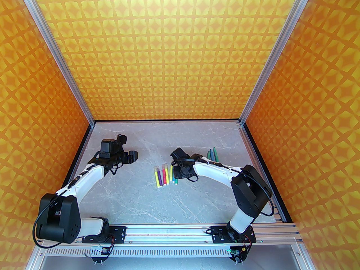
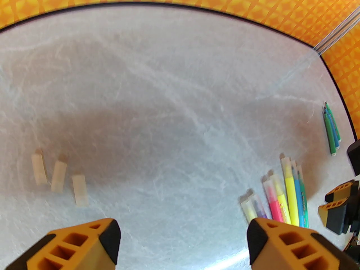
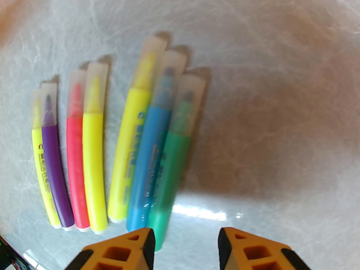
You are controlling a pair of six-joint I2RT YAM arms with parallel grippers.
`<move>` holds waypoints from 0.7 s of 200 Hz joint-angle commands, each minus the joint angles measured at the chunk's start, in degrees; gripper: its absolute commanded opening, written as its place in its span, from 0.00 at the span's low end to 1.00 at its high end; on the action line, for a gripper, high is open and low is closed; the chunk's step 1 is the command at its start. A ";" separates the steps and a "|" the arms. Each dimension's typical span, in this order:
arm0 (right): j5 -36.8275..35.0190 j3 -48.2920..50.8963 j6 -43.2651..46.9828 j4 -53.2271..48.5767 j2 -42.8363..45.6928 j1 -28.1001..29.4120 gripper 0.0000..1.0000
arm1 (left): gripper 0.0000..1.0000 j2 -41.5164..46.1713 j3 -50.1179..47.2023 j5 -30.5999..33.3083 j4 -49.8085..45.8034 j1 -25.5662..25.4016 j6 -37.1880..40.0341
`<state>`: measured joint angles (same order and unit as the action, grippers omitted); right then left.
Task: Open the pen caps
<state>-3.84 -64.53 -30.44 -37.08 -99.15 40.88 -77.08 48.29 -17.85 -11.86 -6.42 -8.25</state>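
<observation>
Several capped pens point(image 3: 92, 156) lie side by side on the grey table, clear caps point(image 3: 150, 63) pointing away, barrels yellow, purple, pink, blue and green. My right gripper point(image 3: 185, 240) hovers open just past their white ends, its left finger beside the green pen point(image 3: 168, 173), nothing between the jaws. From above, it point(image 1: 181, 173) sits at the right end of the pen row point(image 1: 163, 176). Three loose caps point(image 2: 59, 173) lie on the table ahead of my left gripper point(image 2: 182, 235), which is wide open and empty. Three uncapped green and blue pens point(image 2: 332, 131) lie farther right.
The marble-patterned table point(image 1: 140, 201) is walled by orange patterned panels on three sides. The uncapped pens point(image 1: 212, 154) lie near the right arm's forearm. The left gripper point(image 1: 134, 156) is at the table's left, well away from the pen row.
</observation>
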 commanded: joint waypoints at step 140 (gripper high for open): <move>3.15 -3.82 -3.82 -0.72 -8.05 0.96 0.37 | 0.79 1.31 -1.25 -1.31 2.83 -0.09 1.57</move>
<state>-0.86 -66.22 -33.21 -36.69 -105.49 41.52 -76.64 47.66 -18.22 -9.17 -6.42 -7.84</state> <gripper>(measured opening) 0.378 0.790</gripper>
